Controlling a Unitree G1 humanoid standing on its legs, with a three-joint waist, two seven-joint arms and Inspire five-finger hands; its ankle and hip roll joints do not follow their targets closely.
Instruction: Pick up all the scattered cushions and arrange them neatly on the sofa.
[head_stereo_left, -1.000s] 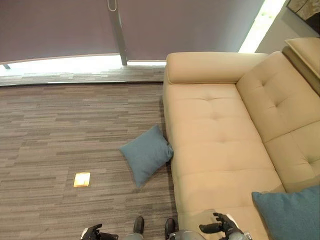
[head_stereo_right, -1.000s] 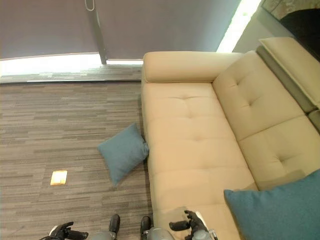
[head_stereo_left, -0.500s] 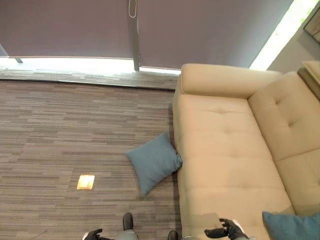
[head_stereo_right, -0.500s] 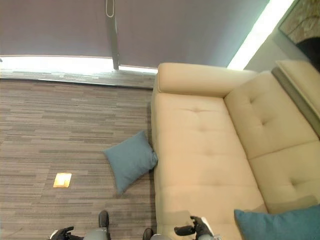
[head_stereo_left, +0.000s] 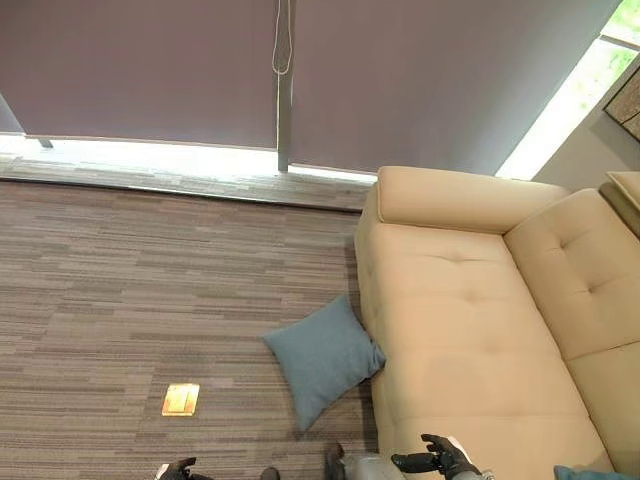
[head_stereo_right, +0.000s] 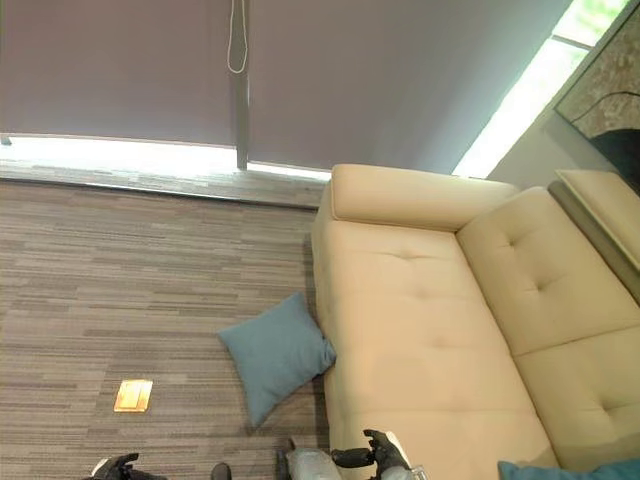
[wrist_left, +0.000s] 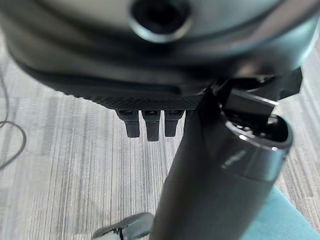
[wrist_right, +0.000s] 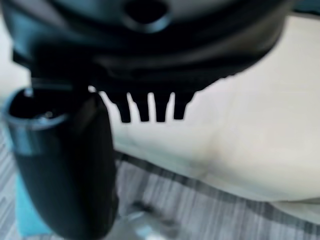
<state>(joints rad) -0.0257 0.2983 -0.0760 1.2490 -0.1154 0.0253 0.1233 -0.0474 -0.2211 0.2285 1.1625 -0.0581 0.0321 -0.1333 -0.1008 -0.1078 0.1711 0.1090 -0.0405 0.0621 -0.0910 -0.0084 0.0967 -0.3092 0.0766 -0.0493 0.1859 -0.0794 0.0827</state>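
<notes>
Floor cushion: a blue-grey cushion (head_stereo_left: 325, 358) lies on the striped carpet (head_stereo_left: 140, 280), one corner touching the front edge of the sofa's seat, another corner pointing back toward the robot.
Sofa: a long beige sofa (head_stereo_left: 470, 330) runs down the right side, tufted seat bare along most of its length, rolled armrest at the far end near the window.
Second cushion: a teal cushion (head_stereo_right: 570, 470) shows as a corner at the bottom edge, sitting at the near end of the sofa seat, well apart from the one on the floor.
Right hand: the right hand (head_stereo_left: 440, 460) hovers low over the sofa's near front corner, fingers loosely spread and empty; its wrist view shows the fingers (wrist_right: 150, 107) hanging straight, beige upholstery past them.
Left hand: the left hand (head_stereo_left: 178, 469) peeks in at the bottom edge above the carpet, holding nothing; its wrist view shows straight fingers (wrist_left: 147, 125) over the carpet.
Floor plate: a small brass-coloured plate (head_stereo_left: 181, 399) sits in the carpet, left of the floor cushion.
Window: grey roller blinds (head_stereo_left: 150, 70) hang down, daylight showing beneath them.
</notes>
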